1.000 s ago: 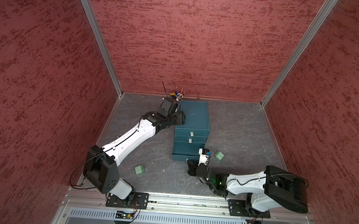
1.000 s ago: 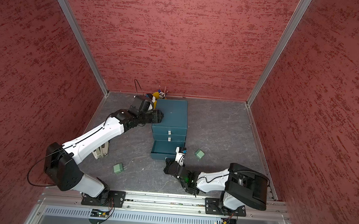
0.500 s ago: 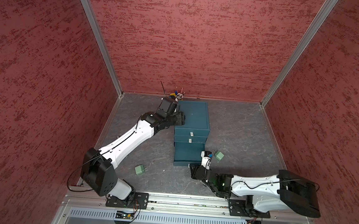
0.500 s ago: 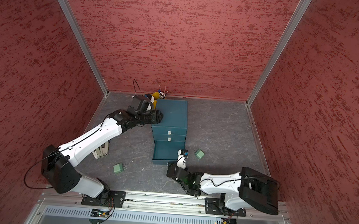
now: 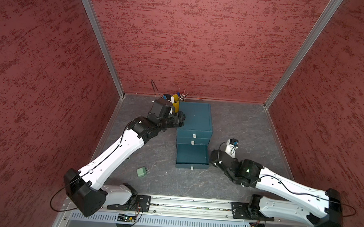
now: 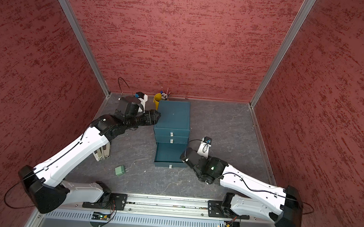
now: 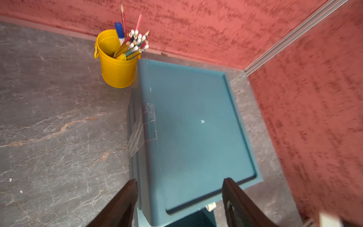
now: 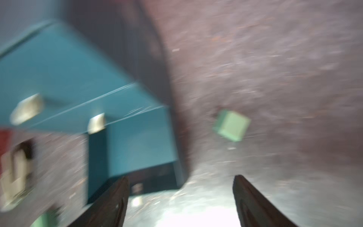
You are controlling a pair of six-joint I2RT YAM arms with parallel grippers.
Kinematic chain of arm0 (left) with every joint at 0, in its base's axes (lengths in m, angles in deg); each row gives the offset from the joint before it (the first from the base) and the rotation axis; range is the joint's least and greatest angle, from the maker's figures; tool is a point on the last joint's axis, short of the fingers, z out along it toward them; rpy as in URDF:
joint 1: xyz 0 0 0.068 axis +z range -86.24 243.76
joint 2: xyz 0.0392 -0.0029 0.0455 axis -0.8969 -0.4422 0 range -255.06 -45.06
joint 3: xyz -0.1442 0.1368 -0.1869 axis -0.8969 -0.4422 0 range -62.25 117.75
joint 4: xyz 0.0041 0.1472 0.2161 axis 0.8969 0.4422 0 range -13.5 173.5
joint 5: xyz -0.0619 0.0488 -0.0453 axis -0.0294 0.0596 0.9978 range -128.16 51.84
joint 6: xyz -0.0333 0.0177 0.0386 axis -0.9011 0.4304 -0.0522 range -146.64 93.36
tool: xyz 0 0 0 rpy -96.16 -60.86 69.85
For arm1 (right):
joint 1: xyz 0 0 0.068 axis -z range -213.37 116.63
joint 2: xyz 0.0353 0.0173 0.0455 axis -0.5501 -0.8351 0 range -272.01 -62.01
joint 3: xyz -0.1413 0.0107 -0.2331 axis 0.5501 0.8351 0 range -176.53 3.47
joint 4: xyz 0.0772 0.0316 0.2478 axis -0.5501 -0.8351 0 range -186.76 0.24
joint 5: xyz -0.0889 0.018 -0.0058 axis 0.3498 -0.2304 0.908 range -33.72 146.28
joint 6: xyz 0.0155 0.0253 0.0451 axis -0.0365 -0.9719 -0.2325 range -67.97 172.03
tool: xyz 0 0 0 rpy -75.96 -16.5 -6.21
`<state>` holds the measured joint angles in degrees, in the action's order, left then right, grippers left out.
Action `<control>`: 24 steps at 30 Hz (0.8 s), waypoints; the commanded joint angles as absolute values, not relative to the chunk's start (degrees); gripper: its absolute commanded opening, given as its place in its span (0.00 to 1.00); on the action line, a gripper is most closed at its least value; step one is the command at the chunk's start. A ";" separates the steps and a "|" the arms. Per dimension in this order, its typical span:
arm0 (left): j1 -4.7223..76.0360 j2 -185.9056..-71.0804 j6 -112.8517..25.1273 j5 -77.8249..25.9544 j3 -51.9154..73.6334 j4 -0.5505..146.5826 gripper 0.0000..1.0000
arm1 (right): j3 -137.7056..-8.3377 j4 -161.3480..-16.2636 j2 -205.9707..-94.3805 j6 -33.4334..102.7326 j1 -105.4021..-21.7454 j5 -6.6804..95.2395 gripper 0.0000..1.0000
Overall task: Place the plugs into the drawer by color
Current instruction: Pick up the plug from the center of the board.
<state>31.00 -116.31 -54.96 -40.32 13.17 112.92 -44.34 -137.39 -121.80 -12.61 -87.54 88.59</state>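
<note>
The jaws of the right gripper (image 8: 181, 177) stand wide apart and empty, near the pulled-out bottom tray (image 5: 192, 156) of the drawer (image 5: 195, 119). The jaws of the left gripper (image 7: 179, 180) stand apart at its top corner; if they touch it, I cannot tell. Opening seems done, so next comes fetching a plug with a square grasp. One mint green plug (image 8: 231, 125), a small matte cube, lies near the chest on the marbled grey floor (image 5: 241, 127); a second mint plug (image 5: 142, 172), well apart, shows short prongs.
</note>
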 commanded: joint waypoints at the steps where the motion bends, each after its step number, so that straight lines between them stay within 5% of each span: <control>1: 30.50 -111.26 -57.34 -41.90 10.51 114.22 0.73 | -40.93 -142.67 -118.54 -5.05 -77.70 81.01 0.85; 7: 29.56 -104.61 -59.15 -42.23 5.08 116.46 0.73 | -36.04 -133.51 -120.88 1.33 -62.72 68.03 0.86; 24: 28.88 -97.36 -60.84 -41.20 -3.50 118.27 0.71 | -38.12 -120.63 -138.45 4.35 -60.88 61.00 0.79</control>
